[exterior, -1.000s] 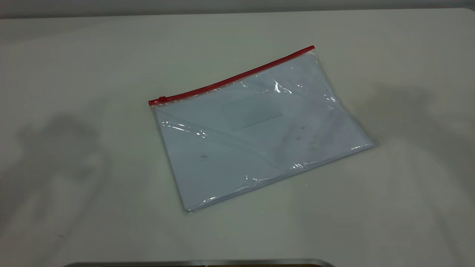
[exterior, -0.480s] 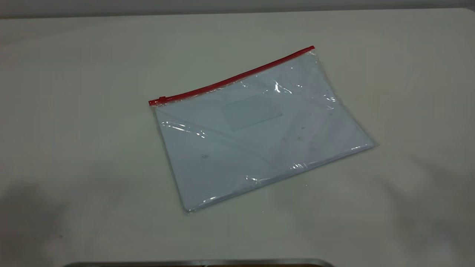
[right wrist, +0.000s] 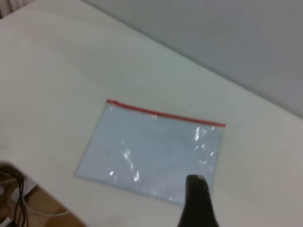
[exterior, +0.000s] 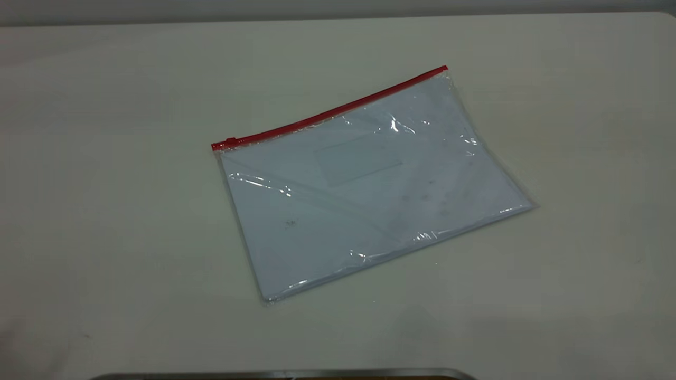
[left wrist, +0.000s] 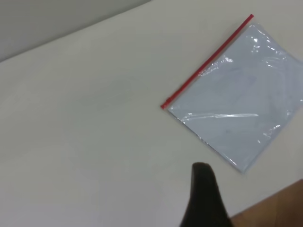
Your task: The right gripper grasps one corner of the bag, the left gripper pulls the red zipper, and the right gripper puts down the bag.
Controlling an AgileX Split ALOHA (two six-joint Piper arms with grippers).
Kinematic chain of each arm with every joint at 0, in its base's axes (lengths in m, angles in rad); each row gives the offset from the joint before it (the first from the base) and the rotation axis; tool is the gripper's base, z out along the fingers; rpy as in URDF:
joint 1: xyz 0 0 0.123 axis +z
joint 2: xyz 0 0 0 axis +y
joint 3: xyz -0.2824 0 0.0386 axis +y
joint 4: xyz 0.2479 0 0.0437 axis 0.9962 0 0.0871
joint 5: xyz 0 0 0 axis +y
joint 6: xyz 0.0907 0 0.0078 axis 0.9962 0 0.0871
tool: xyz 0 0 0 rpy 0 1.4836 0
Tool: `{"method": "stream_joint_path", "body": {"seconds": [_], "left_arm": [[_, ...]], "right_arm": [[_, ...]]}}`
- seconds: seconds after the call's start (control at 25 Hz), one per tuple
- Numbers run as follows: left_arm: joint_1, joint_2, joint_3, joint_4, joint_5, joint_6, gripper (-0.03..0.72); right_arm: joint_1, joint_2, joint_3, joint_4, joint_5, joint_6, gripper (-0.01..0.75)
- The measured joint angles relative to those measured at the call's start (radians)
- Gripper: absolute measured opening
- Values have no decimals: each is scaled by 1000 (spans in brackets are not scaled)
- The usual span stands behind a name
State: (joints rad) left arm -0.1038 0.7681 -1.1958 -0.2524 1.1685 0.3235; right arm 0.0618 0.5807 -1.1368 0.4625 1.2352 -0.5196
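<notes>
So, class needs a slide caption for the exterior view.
Clear rectangular plastic bag with red zipper strip lying flat on the pale table.

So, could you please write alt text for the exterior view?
A clear plastic bag holding white sheets lies flat and askew on a pale table, its red zipper along the far edge. Neither claw is in view.

No legible text or labels anywhere.

Scene evenly and softly lit from above, sharp white glare carried on the crinkled bag [exterior: 369, 190], faint diffuse shadow seen along the near table [exterior: 105, 105] edge, both wrist views rendered soft and blurred.
</notes>
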Motion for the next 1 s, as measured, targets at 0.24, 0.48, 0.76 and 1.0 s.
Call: {"method": "stream_joint_path", "body": {"seconds": [0.24,0.48,0.76,1.0], "left_arm": [[0,-194,210,0,0,-5,586],[0,-383,435,0,0,-7,586],[0,-539,631,0,0,-10,586],[0,-584,671,0,0,-45,586]], "right_arm": [[0,-244,270,-2,0,12,589],[0,-417,486,-69,-7,73,589],[0,-543,586,-230,-36,168,589],[0,-579,642,-277,-73,214,589]]}}
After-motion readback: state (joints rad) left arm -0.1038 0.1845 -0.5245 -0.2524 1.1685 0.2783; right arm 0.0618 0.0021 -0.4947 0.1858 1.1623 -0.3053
